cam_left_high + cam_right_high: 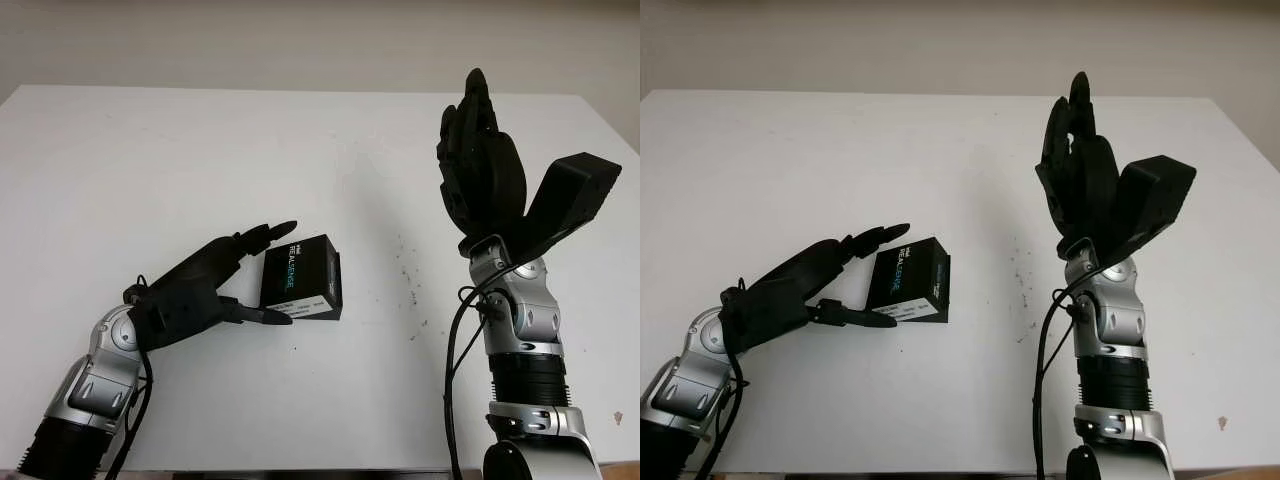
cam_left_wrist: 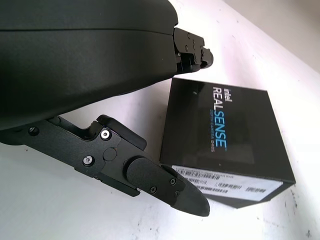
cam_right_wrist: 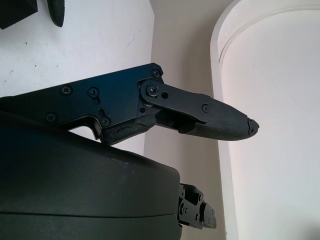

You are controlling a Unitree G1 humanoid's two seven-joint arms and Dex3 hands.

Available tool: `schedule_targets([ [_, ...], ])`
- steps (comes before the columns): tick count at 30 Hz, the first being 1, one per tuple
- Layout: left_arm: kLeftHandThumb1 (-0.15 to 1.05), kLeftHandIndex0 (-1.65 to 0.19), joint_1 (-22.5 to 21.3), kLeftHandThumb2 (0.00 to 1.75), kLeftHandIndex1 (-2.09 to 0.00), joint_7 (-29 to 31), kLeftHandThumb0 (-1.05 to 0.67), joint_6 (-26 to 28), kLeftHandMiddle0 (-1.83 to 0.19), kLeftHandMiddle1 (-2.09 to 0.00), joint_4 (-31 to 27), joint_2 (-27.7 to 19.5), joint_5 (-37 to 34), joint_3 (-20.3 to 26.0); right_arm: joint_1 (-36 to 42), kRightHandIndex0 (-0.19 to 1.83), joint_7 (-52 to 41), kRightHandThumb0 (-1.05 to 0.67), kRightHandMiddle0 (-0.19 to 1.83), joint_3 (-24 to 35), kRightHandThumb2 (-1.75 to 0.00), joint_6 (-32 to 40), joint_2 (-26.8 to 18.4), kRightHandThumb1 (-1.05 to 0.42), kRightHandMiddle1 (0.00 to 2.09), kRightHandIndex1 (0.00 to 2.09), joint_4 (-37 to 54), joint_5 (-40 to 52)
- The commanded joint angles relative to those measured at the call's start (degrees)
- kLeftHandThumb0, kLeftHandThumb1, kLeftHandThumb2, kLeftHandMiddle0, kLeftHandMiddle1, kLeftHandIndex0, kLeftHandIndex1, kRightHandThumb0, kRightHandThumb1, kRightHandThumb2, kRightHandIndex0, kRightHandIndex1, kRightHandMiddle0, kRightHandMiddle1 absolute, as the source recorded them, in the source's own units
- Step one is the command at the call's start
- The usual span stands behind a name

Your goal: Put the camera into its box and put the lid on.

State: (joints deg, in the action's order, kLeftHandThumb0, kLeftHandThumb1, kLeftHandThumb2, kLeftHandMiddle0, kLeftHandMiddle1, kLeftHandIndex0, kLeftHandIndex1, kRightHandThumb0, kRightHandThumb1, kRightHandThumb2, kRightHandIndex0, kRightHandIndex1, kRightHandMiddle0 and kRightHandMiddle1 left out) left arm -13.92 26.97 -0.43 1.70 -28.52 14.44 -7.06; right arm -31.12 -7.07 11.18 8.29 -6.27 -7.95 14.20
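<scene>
A black rectangular cardboard camera box (image 1: 302, 277), lid on and printed REALSENSE, lies flat on the white table (image 1: 200, 150) a little toward seven o'clock from the middle. The left hand (image 1: 215, 280) sits at the box's nine o'clock side, its fingers (image 2: 165, 185) wide, bracketing the near and far edges; whether they touch it I cannot tell. The right hand (image 1: 480, 160) is raised at three o'clock, open, holding nothing.

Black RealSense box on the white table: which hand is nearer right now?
Left. The left hand sits right beside the black rectangular RealSense box, its fingers bracketing the box's near side. The right hand is raised upright well off to the other side, open.
</scene>
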Motion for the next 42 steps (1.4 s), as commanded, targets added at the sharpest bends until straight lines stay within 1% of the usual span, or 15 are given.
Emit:
schedule_targets([
  [1,0.83,0.04,-1.3,0.05,-0.08,0.4,-0.68,0.1,-0.08,-0.18,-1.2,-0.4,0.1,-0.5,0.1,-0.19,0.2,-0.74,-0.19,0.2,-0.67,0.2,-0.6,-1.05,0.0,0.0,1.1,0.0],
  [4,0.82,0.01,-1.0,0.05,-0.09,0.4,-0.66,0.3,-0.11,-0.18,-1.3,0.2,-0.7,-0.1,0.1,-0.19,0.2,-0.74,-0.19,0.2,-0.66,0.0,-0.6,-1.05,0.0,0.0,0.9,0.1],
  [9,0.81,-0.1,0.1,0.05,-0.15,-2.1,-0.55,-2.0,-0.21,-0.24,-0.7,1.5,-1.4,0.2,0.2,-0.19,-0.1,-0.74,-0.19,0.0,-0.66,-0.2,-0.8,-1.05,0.0,0.0,0.8,-0.1],
  [10,0.81,-0.13,0.3,0.05,-0.22,-2.6,-0.52,-2.4,-0.15,-0.49,-0.7,1.7,-1.5,0.2,0.3,-0.19,-0.1,-0.74,-0.19,0.0,-0.66,-0.1,-0.8,-1.05,0.0,0.0,0.9,-0.1],
  [12,0.82,-0.11,0.7,0.05,-0.38,-3.6,-0.5,-3.7,-0.03,-0.82,-0.2,2.4,-2.1,0.5,0.4,-0.19,-0.1,-0.74,-0.19,-0.1,-0.66,-0.2,-0.8,-1.05,0.0,0.0,1.0,-0.3],
  [13,0.82,-0.07,0.9,0.05,-0.52,-4.0,-0.48,-3.9,-0.01,-0.94,0.0,2.7,-2.4,0.6,0.4,-0.19,-0.1,-0.74,-0.19,-0.2,-0.66,-0.3,-0.8,-1.05,0.0,0.0,1.0,-0.5],
  [14,0.82,0.0,1.1,0.05,-0.74,-4.5,-0.46,-4.1,0.0,-1.06,0.1,3.0,-2.7,0.6,0.5,-0.19,0.0,-0.74,-0.19,-0.3,-0.66,-0.4,-0.8,-1.05,0.0,0.0,1.1,-0.7],
  [17,0.84,0.04,1.5,0.06,-1.02,-5.6,-0.44,-5.5,-0.01,-1.28,0.7,3.8,-3.4,0.9,0.5,-0.19,0.1,-0.74,-0.19,-0.3,-0.66,-0.4,-0.7,-1.05,0.0,0.0,1.1,-0.8],
  [21,0.85,0.0,1.8,0.06,-1.14,-6.0,-0.41,-6.1,-0.09,-1.38,1.0,4.2,-3.9,1.0,0.5,-0.19,0.0,-0.74,-0.19,-0.3,-0.65,-0.2,-0.8,-1.05,0.0,0.0,1.2,-0.9],
  [24,0.84,-0.02,1.7,0.05,-1.22,-5.7,-0.35,-7.4,-0.13,-1.49,1.3,3.7,-3.7,0.9,0.7,-0.19,0.0,-0.74,-0.19,-0.1,-0.65,0.1,-0.8,-1.05,0.0,0.0,1.5,-0.5],
  [29,0.83,0.0,1.3,0.05,-1.24,-5.8,-0.34,-8.9,-0.1,-1.52,1.7,2.6,-1.6,0.2,0.8,-0.19,-0.7,-0.74,-0.19,-0.1,-0.66,-0.5,-1.2,-1.05,0.0,0.0,1.2,-0.6],
  [32,0.83,0.02,1.0,0.05,-1.23,-5.7,-0.35,-8.7,-0.07,-1.5,1.3,1.8,0.7,-0.3,0.9,-0.19,-0.6,-0.74,-0.19,-0.2,-0.66,-0.5,-1.3,-1.05,0.0,0.0,1.4,-0.8],
  [37,0.82,0.05,1.0,0.05,-1.17,-6.2,-0.35,-7.5,-0.07,-1.37,0.2,1.1,5.2,-1.5,1.0,-0.19,0.3,-0.74,-0.19,-0.1,-0.66,-0.4,-0.7,-1.05,0.0,0.0,1.9,-0.6],
  [40,0.81,0.03,1.1,0.05,-1.15,-7.1,-0.32,-7.4,-0.1,-1.31,0.0,1.3,6.8,-1.8,1.0,-0.19,0.4,-0.74,-0.19,-0.3,-0.66,-0.4,-0.7,-1.05,0.0,0.0,2.0,-0.5],
  [42,0.86,-0.03,1.3,0.07,-1.19,-9.1,-0.24,-8.5,-0.16,-1.35,0.5,1.9,7.8,-1.9,1.1,-0.19,0.3,-0.74,-0.19,-0.5,-0.66,-0.3,-0.9,-1.05,0.0,0.0,2.1,-0.6],
])
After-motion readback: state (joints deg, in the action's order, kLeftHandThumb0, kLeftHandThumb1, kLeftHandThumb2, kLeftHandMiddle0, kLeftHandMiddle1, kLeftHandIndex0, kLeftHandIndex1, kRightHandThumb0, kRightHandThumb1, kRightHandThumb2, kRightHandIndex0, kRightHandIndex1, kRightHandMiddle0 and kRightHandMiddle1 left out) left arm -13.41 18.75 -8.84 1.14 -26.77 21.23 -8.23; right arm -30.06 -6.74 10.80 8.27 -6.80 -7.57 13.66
